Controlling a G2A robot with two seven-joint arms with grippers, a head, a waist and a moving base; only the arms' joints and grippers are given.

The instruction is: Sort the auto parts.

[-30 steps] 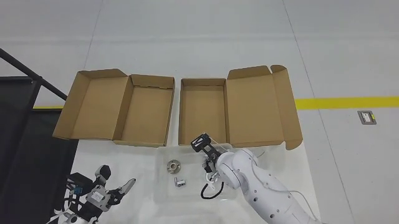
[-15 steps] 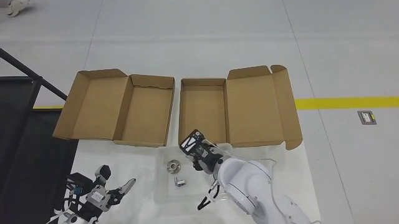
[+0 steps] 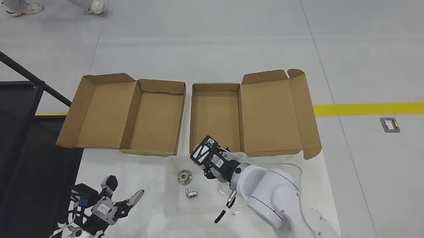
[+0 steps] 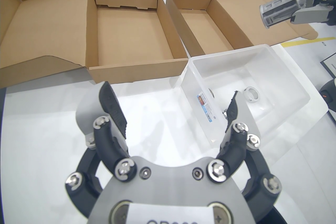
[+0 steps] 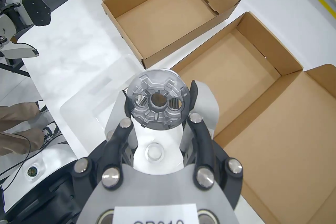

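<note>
Cylinder (image 4: 277, 11) sits clamped by its round sides in the right fingers (image 5: 193, 94), held off the bench (image 3: 132, 172) at lower centre of top view, over the near wall of the right box (image 3: 215, 122). Staged for a drop there, I'd guess. Long axis near level, in line with the fingers, free end toward upper left. Left fingers (image 4: 113, 104) wide open, empty.

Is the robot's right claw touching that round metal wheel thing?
Touching. The right wrist view shows the right gripper closed on the round metal part, with its fingers pressed against both sides of the rim.
</note>
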